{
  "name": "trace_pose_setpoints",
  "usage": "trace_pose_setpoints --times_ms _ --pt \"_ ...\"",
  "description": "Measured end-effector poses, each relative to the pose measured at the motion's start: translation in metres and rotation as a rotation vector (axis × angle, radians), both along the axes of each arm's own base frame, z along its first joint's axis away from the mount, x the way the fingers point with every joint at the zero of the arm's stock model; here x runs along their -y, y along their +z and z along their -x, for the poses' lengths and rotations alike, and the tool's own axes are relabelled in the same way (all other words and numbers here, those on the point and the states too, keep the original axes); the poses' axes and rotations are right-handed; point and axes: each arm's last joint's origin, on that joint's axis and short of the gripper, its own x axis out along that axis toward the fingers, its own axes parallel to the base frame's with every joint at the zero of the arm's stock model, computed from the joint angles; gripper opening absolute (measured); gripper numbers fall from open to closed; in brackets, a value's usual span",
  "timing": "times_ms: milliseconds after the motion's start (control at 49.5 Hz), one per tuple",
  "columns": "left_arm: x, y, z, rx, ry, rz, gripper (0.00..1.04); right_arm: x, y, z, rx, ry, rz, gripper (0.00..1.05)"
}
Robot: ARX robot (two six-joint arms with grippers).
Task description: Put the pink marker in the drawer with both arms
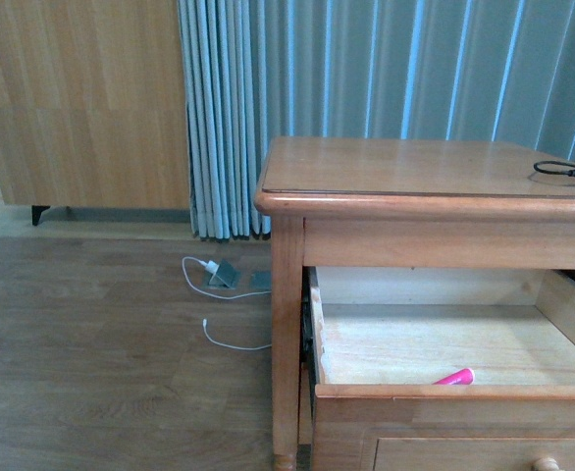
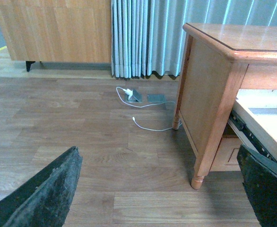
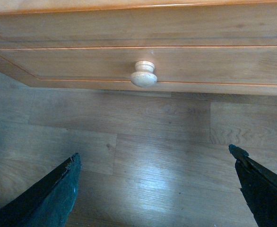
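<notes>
R gripper [image 3: 154, 152] hangs low before a drawer front, prob. the open one's, fingers spread wide w/ nothing betw. them. The round knob [image 3: 143, 74] sits at its 12 o'clock, clear of both tips. L gripper [image 2: 158, 156], likewise spread and empty, hovers over bare floor, the cabinet [image 2: 209, 90] at its 2 o'clock.

In the front view the drawer [image 1: 386, 391] stands pulled out. The pink marker [image 1: 454, 377] lies inside at the 6 o'clock edge, just behind the front rim.

Placement looks done, so closing appears the step left. Best bet is to press flat on the panel beside the knob, straight toward 12 o'clock, slowly, so the marker doesn't roll and the drawer doesn't skew.

Beyond, a black cable loop [image 1: 560, 169] rests on the cabinet at 2 o'clock, w/ a grey curtain [image 1: 386, 69] behind.
</notes>
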Motion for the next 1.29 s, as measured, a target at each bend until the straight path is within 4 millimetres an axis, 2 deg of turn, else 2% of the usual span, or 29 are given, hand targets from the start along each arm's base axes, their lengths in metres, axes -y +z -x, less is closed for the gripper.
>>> trace_pose_setpoints --times_ms 121,182,283,384,727,848,1293 --pt "0.000 0.000 0.000 0.000 0.000 0.000 0.99 -0.010 -0.013 -0.023 -0.002 0.014 0.045 0.96" --pt "0.000 0.000 0.000 0.000 0.000 0.000 0.99 -0.016 -0.022 -0.038 0.041 0.005 0.127 0.96" --pt "0.000 0.000 0.000 0.000 0.000 0.000 0.99 -0.022 -0.032 -0.065 0.097 -0.016 0.162 0.96" --pt "0.000 0.000 0.000 0.000 0.000 0.000 0.99 -0.022 -0.037 -0.078 0.137 -0.050 0.170 0.96" --pt "0.000 0.000 0.000 0.000 0.000 0.000 0.99 -0.031 -0.041 -0.141 0.259 -0.114 0.132 0.96" --pt "0.000 0.000 0.000 0.000 0.000 0.000 0.99 -0.037 -0.042 -0.173 0.321 -0.127 0.128 0.96" --pt "0.000 0.000 0.000 0.000 0.000 0.000 0.99 -0.048 -0.040 -0.234 0.426 -0.138 0.128 0.96"
